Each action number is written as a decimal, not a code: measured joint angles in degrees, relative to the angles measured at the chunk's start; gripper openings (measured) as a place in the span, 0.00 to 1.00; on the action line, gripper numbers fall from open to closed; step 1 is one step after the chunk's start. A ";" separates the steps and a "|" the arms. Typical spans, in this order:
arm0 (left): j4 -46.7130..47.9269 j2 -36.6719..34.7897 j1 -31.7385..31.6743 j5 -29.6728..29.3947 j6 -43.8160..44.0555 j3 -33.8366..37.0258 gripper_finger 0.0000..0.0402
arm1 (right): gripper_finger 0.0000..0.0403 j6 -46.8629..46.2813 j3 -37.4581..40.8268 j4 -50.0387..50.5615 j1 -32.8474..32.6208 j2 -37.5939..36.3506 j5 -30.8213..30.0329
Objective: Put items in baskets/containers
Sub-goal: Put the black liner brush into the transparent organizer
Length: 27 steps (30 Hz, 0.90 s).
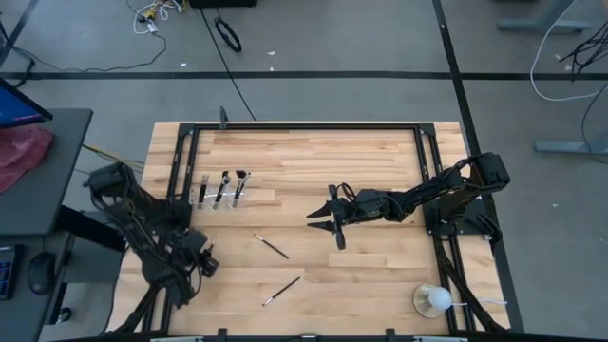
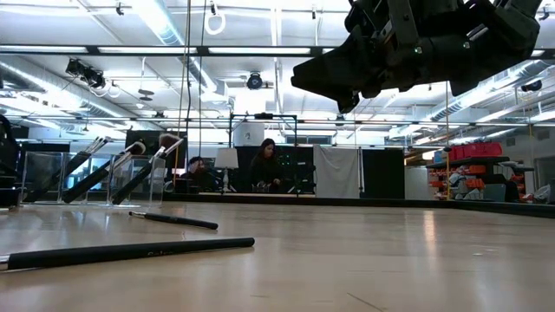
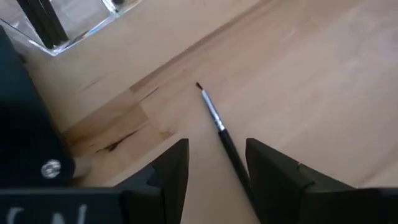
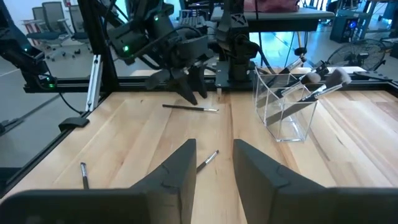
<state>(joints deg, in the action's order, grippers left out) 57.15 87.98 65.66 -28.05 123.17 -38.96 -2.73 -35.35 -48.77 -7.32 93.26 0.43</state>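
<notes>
A wide workshop with ceiling lights lies beyond the pale wooden tabletop [image 1: 313,161]. On it, the clear holder [image 1: 220,193], four brushes standing in it, sits just ahead of the left tool [image 3: 216,165]. That tool hangs low with its jaws partly apart, straddling a loose brush [image 3: 219,127] whose handle runs between the fingers, bristles pointing away. The right tool [image 1: 323,220], partly open and empty, hovers mid-table, farther off. Another brush [image 1: 271,246] lies between them.
</notes>
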 joint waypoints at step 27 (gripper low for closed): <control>-8.77 13.12 6.97 -7.65 4.17 0.80 0.10 | 0.26 -1.32 0.00 -0.09 0.00 0.00 -1.51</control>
<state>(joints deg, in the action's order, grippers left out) 48.38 101.10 72.63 -35.70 127.34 -38.16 -4.05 -35.35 -48.86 -7.31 93.25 -1.08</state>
